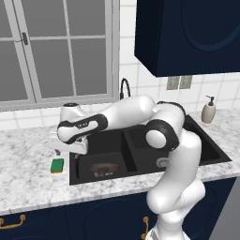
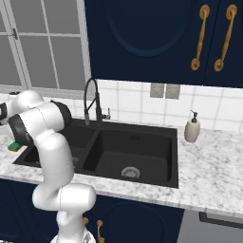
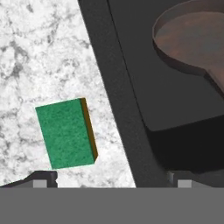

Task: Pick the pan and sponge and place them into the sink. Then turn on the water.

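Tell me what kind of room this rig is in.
A home-style kitchen, rendered. Cues: a black double-basin sink with an arched faucet set in a marble counter, navy cabinets with gold handles, and a soap dispenser against white wall tile.

Speckled marble-look counter (image 3: 26, 52), grainy green sponge (image 3: 65, 133) (matt black sink (image 3: 118, 100))

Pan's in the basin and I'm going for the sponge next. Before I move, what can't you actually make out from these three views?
- Pan: left base view, the arm covers the basin above it; hand view cuts off its handle at the right edge.
- Sponge: right base view, only small, at the left edge beside the arm.
- Claw: hand view, just the fingertips show, spread wide; its height above the counter is unclear.
- Faucet: left base view, base hidden behind the arm.
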Robot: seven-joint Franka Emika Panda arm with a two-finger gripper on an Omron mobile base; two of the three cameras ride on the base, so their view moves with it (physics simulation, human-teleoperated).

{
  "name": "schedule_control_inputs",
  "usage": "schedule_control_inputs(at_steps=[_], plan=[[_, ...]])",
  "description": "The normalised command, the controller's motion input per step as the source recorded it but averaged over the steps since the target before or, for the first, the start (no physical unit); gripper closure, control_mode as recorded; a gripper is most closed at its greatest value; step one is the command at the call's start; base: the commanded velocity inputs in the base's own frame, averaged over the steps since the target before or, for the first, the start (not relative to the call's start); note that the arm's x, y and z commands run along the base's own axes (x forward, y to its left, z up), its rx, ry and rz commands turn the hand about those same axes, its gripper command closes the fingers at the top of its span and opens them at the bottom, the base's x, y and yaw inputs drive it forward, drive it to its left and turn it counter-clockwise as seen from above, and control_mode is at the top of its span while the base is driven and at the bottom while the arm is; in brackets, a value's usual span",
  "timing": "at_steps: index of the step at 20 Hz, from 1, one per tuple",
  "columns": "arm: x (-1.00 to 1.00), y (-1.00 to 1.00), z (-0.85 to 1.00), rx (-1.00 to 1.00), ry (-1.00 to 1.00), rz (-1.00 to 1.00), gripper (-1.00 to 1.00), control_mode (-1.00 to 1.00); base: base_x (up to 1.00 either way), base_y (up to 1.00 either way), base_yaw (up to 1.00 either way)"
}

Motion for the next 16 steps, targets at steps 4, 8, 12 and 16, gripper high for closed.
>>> schedule_control_inputs(at_steps=[4,8,12,16], plan=[[0.0,0.23,-0.01,-0.07,0.0,0.0,-1.0,-1.0,0.0,0.0,0.0],[0.0,0.18,-0.11,-0.09,0.0,0.0,-1.0,-1.0,0.0,0.0,0.0],[0.0,0.16,-0.21,-0.03,0.0,0.0,-1.0,-1.0,0.0,0.0,0.0],[0.0,0.13,-0.24,0.0,-0.04,0.0,-1.0,-1.0,0.0,0.0,0.0]])
